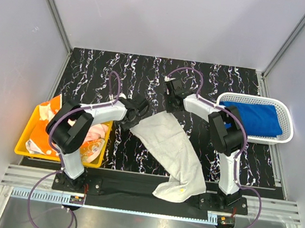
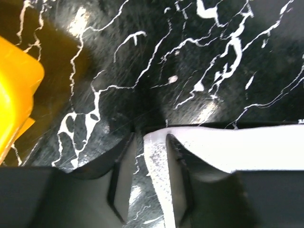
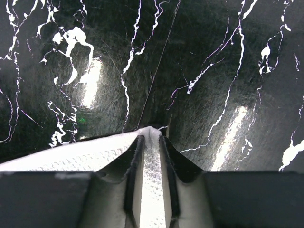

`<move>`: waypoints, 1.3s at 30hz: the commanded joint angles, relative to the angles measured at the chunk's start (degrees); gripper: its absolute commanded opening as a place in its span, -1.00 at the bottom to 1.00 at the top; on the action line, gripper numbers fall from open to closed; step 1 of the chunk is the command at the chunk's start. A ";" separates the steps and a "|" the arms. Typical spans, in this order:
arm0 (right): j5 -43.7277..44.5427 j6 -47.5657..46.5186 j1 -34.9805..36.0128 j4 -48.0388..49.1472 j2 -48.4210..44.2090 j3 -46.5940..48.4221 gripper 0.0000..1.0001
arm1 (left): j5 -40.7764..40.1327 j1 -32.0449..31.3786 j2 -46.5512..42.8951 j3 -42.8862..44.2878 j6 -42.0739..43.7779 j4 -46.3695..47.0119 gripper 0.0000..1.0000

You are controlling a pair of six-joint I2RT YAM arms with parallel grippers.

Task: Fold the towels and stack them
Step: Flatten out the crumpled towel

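The off-white towel [image 1: 170,150] lies slanted across the desk [image 1: 90,77], and its near end spills over the front edge. The left end effector [image 2: 151,142] is closing on one far corner of it, and the right end effector [image 3: 151,136] is closing on the other. The cloth looks light, limp and slightly textured, so it will likely sag wherever it is unsupported. Corner pinches suit it, with the edge kept taut between both arms. A blue towel [image 1: 253,117] rests in the white basket [image 1: 285,138].

Black table [image 1: 90,72] (white-veined): yellow bin [image 1: 34,155] left, white basket [image 1: 255,99] right, off-white towel [image 1: 170,150] draped centre.
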 commanded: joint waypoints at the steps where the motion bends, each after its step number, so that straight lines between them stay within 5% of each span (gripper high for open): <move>1: 1.73 -0.34 0.76 -0.10 0.83 0.91 -0.53 | 0.95 0.59 2.69 0.38 0.42 3.35 -0.40; 6: 1.56 -0.42 0.76 -0.45 0.21 0.91 -0.66 | 2.18 1.47 2.61 0.55 3.58 6.07 -1.00; 16: 3.13 0.89 0.67 -2.47 -6.10 1.08 -1.00 | 0.34 1.65 -2.83 5.74 19.73 7.83 -1.00; 27: 4.64 1.42 0.67 -7.13 -23.15 -1.20 -1.00 | 1.47 1.30 -18.12 12.94 36.70 3.97 -1.00; 39: 1.65 1.60 0.76 -13.89 -46.62 -2.26 -1.00 | 6.40 -6.17 -34.03 24.37 49.90 -5.52 -1.00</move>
